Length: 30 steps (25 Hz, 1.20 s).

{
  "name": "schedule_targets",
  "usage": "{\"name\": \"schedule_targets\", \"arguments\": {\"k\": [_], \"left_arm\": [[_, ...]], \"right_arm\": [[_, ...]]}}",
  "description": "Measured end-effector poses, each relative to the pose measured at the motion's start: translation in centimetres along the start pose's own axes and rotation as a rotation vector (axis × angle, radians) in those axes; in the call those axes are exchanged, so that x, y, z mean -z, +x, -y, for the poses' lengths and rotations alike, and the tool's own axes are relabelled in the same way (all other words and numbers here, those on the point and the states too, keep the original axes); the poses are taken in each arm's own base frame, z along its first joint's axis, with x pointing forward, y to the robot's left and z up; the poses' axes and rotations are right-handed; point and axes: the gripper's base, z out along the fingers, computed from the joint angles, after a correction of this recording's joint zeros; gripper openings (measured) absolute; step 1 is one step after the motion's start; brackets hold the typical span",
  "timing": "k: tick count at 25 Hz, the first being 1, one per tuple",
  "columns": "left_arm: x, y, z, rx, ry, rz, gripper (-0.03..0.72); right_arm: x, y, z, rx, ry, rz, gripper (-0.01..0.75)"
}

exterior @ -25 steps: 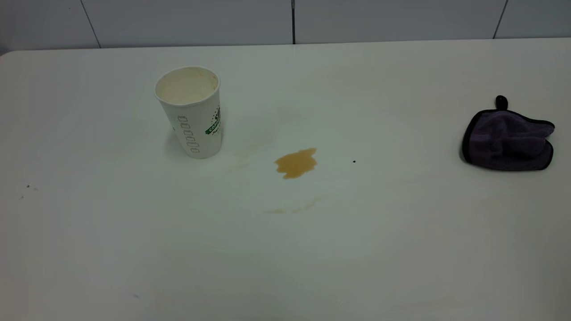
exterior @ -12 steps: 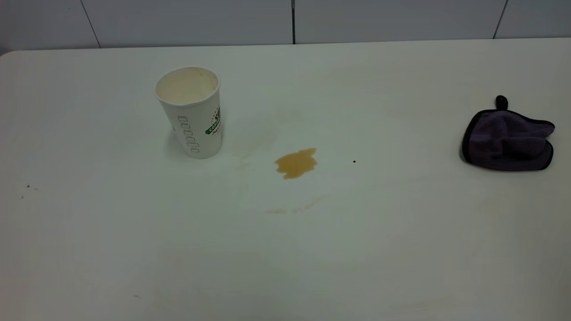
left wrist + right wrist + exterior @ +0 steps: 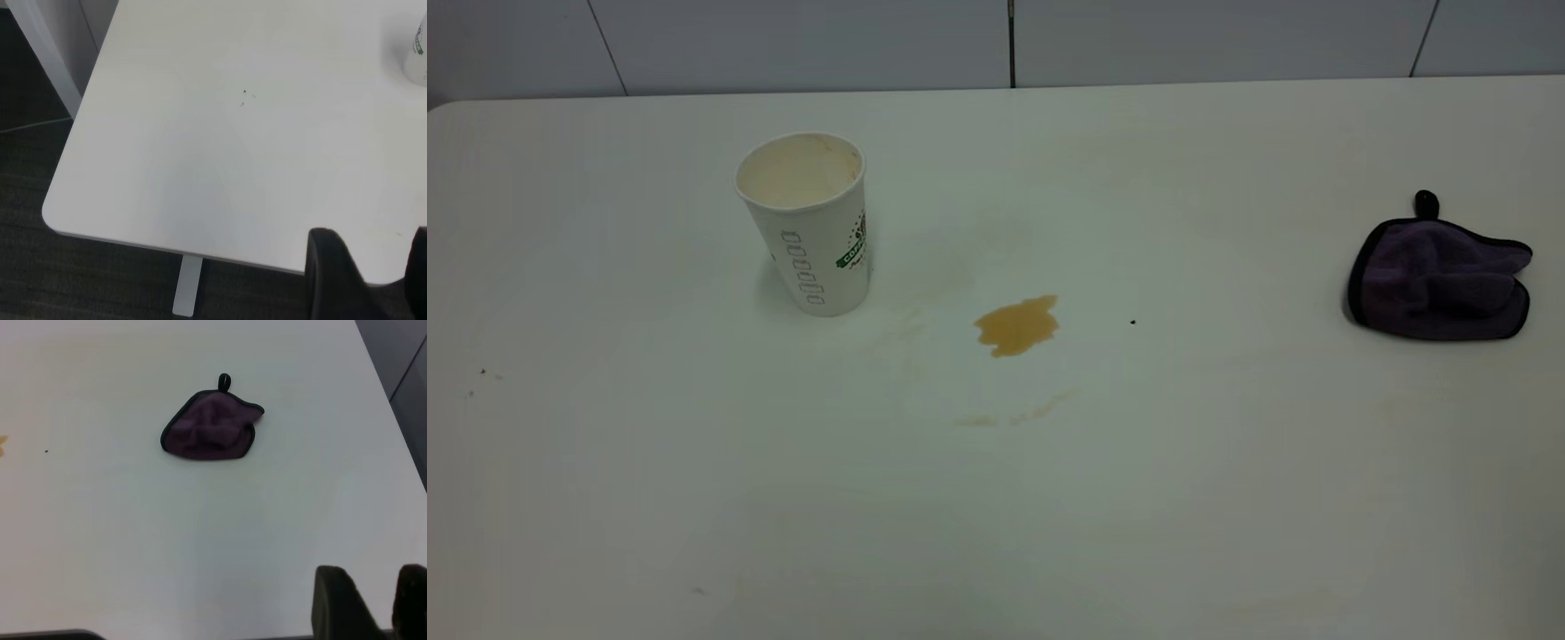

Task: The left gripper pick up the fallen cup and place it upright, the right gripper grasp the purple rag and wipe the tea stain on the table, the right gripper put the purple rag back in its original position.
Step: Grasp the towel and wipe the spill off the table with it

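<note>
cup: cup (image 3: 807, 222) stands upright on the worktop (image 3: 694, 498), mouth up, well left of the stain; upright step looks done
left gripper: left gripper (image 3: 365, 267) pulled back over the worktop's near corner, fingers spread with a clear gap, holding nothing; cup edge barely in its wrist view
right gripper: right gripper (image 3: 372, 600) hangs off the near edge, well apart from the rag; two fingers (image 3: 337, 603) show with a gap, spread, nothing between them
purple rag: purple rag (image 3: 1440, 277) lies bunched at far right, loop tab pointing away from the arms, untouched
tea stain: tea stain (image 3: 1017, 324) amber puddle mid-worktop, between cup and rag; fainter smears (image 3: 1014, 414) just nearer the arms, more toward the cup
step judged: rag grasp is next, wipe not yet begun
risk 1: rag is soft and lumpy, a shallow pinch may catch only the top fold and slip off
risk 2: a wide wipe toward the cup could knock the light cup over again
risk 3: faint smears easily missed if only the puddle is wiped
in the way: nothing between right gripper and rag; small dark speck (image 3: 1133, 322) right of the stain
</note>
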Motion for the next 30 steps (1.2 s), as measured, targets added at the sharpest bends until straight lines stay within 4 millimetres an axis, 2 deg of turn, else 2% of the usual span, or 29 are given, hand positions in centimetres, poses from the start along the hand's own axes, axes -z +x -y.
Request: {"name": "schedule_targets", "arguments": {"k": [14,17,21,24,25,28,30], "left_arm": [[0.0,0.0,0.0,0.0,0.0,0.0,0.313],[0.0,0.0,0.0,-0.003,0.0,0.0,0.313],[0.0,0.0,0.0,-0.003,0.0,0.0,0.313],[0.0,0.0,0.0,-0.003,0.0,0.0,0.313],[0.0,0.0,0.0,-0.003,0.0,0.0,0.313],[0.0,0.0,0.0,-0.003,0.0,0.0,0.313],[0.0,0.0,0.0,-0.003,0.0,0.0,0.313]], "right_arm": [[0.0,0.0,-0.3,-0.033,-0.029,0.001,0.239],[0.6,-0.8,-0.4,-0.075,-0.047,0.048,0.243],[1.9,-4.8,-0.3,-0.086,-0.052,0.072,0.302],[0.9,-8.7,-0.2,-0.053,-0.054,0.016,0.418],[-0.2,-10.5,-0.2,-0.035,-0.054,-0.015,0.474],[-4.0,-13.8,-0.2,0.009,-0.068,-0.109,0.65],[-6.9,-14.9,-0.3,0.025,-0.089,-0.196,0.706]]}}
